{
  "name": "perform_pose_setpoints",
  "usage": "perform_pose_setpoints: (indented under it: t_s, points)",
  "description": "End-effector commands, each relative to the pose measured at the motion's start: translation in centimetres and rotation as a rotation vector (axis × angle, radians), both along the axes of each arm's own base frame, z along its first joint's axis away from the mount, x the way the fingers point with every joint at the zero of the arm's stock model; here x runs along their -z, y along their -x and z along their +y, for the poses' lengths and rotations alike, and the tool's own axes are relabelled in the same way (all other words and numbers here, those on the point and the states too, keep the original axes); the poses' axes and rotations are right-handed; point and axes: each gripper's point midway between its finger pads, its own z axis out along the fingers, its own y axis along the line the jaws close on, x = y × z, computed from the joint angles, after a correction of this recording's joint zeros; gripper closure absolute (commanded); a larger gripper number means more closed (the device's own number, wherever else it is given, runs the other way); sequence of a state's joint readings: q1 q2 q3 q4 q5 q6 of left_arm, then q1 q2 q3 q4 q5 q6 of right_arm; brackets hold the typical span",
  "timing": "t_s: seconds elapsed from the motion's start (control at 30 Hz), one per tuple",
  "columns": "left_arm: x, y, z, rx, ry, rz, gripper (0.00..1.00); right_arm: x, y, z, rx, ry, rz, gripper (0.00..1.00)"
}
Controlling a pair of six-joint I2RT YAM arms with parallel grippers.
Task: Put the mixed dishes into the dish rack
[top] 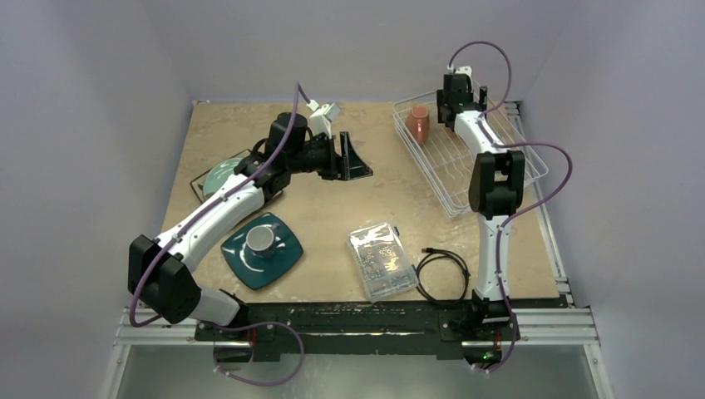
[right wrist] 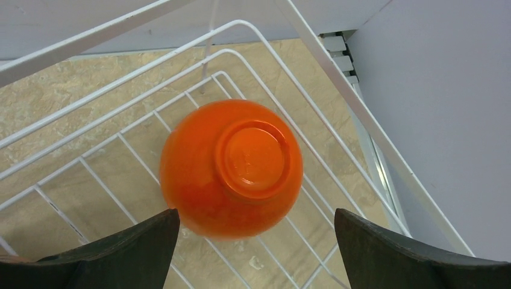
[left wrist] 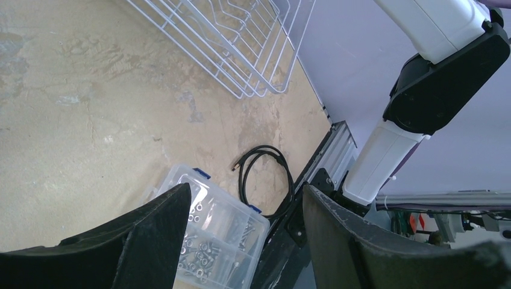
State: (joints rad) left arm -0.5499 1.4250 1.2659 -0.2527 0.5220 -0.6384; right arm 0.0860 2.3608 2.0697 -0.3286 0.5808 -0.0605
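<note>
Right hand [right wrist: 254, 217] is spread wide, clear of the orange bowl [right wrist: 232, 174], which sits upside down in a corner of the dish rack [top: 449, 166]. We should lift straight up without snagging the rack. Left hand [left wrist: 246, 188] is apart and empty.

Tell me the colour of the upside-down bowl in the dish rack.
Bright orange; the bowl shows best in the right wrist view.
</note>
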Motion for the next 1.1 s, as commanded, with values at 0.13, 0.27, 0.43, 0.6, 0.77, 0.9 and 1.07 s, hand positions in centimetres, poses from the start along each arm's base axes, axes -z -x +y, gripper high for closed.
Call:
perform_pose_setpoints:
  t_s: [0.13,0.27,0.43,0.6,0.77,0.9,1.07]
  points:
    - [-1.6,-0.4,-0.6,0.021,0.055,-0.015,0.33,-3.0,-1.2,0.9,-0.014,-0.022,-0.079,0.01]
    - [-1.7,-0.3,-0.7,0.026,0.063,-0.013,0.33,-4.0,-1.3,1.4,-0.016,-0.046,-0.097,0.01]
    - [-1.8,-0.5,-0.5,0.019,0.058,-0.023,0.33,-7.1,-0.2,2.2,0.017,-0.138,-0.168,0.01]
    - [-1.8,-1.0,0.2,-0.006,0.026,-0.052,0.33,-9.5,3.9,3.4,0.049,-0.300,-0.248,0.01]
    - [-2.0,-1.7,1.5,-0.049,-0.013,-0.095,0.33,-11.0,9.8,5.1,0.019,-0.443,-0.302,0.01]
    - [-1.7,-2.3,2.1,-0.073,-0.051,-0.105,0.33,-10.5,14.0,5.6,0.018,-0.502,-0.263,0.01]
    - [-1.5,-3.0,2.7,-0.094,-0.061,-0.099,0.33,-12.9,16.8,6.2,0.002,-0.560,-0.302,0.01]
